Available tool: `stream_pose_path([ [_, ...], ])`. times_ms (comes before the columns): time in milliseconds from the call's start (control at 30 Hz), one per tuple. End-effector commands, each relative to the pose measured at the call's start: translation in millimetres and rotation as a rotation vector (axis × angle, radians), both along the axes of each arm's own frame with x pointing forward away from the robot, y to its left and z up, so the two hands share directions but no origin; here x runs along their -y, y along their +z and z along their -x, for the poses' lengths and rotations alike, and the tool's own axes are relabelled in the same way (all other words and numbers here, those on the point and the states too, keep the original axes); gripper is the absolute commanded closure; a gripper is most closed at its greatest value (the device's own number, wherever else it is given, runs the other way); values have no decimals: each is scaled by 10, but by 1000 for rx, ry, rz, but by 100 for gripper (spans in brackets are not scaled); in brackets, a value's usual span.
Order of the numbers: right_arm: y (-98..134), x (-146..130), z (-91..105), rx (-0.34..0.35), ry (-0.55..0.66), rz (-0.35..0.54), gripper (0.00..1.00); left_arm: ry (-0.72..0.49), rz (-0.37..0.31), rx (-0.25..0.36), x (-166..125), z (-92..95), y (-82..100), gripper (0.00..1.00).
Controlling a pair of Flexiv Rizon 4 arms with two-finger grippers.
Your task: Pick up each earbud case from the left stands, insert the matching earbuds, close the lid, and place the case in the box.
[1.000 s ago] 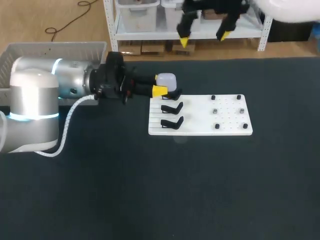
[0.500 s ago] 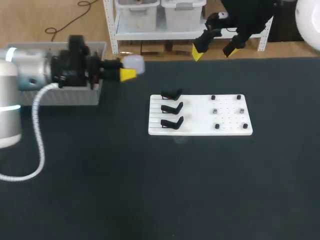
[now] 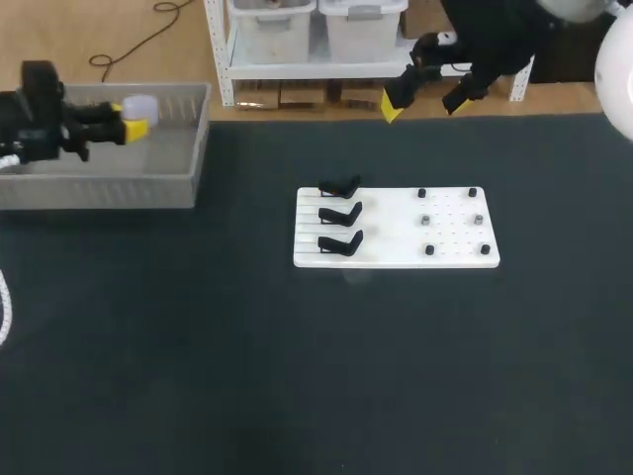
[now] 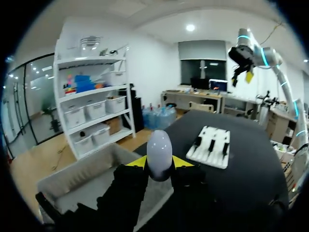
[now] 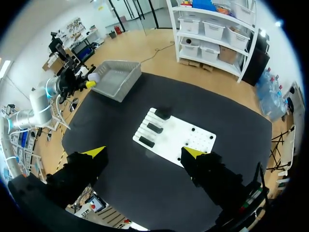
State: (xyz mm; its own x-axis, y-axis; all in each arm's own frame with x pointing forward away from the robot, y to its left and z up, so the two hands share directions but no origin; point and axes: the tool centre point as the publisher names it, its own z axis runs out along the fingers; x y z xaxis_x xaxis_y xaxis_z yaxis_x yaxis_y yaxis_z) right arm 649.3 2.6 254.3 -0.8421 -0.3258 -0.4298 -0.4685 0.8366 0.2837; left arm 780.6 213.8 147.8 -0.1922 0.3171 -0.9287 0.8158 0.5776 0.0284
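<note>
- Where the left arm (image 3: 40,134) comes in at the head view's side, most of it is cut off; only its dark wrist end shows, reaching over the box (image 3: 119,191).
- The left jaws are clamped on the earbud case (image 3: 140,107). In the left wrist view one yellow tip (image 4: 137,162) presses on each side of it, and the case's lower half shows between them.
- The case is a pale, rounded shell held over the box's inside. Its lid seam is too faint to make out, so I cannot tell whether the lid is fully closed.
- How high the case hangs above the box floor cannot be judged from these views.
- The grey box is cut off by the head view's edge, and the arm hides part of its floor.
- The right arm (image 3: 495,40) hangs above the far edge of the worktop (image 3: 297,376), its jaws wide apart. In the head view both tips read yellow.
- The white board (image 3: 396,230) lies near the worktop's middle, well apart from the box, with three black stands (image 3: 341,213) in a column on its left part.
- Six small dark pieces (image 3: 425,220) sit on the board's right part, too small to tell what they are.
</note>
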Motion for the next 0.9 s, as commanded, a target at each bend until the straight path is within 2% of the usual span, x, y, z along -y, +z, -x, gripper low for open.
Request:
stream_pose_path([
  [33,-9,12,28,10,-6,-3,0,79,-27,-6,-193,-305,-91,100],
  [200,-9,12,28,10,-6,-3,0,132,-31,-31,-443,-653,-244,100],
  [333,-9,12,28,10,-6,-3,0,170,-13,-55,-572,-851,-369,100],
  [467,-9,12,28,10,-6,-3,0,210,-1,-65,-667,-961,-437,100],
  [633,-9,12,28,10,-6,-3,0,240,-10,-72,-737,-1013,-456,100],
  [667,-9,12,28,10,-6,-3,0,242,-4,-73,-743,-1015,-450,79],
  [700,-9,12,28,10,-6,-3,0,244,3,-67,-749,-1014,-423,0],
  [900,-9,12,28,10,-6,-3,0,236,12,-26,-727,-926,-239,0],
])
